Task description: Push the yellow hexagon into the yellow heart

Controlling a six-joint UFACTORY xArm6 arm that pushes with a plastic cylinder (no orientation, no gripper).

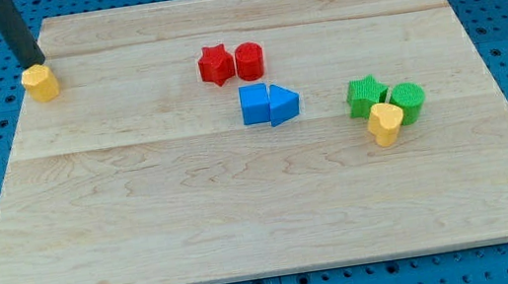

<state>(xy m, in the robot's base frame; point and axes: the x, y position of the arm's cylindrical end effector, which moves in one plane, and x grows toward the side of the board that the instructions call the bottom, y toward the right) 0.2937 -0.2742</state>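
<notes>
The yellow hexagon sits near the board's upper left edge. My tip is right behind it, at its upper left side, touching or nearly touching it. The yellow heart lies at the view's right, just below and against a green star and a green round block. The hexagon and the heart are far apart, across most of the board's width.
A red star and a red round block stand side by side at top centre. A blue square and a blue triangle touch just below them. The wooden board rests on a blue pegboard.
</notes>
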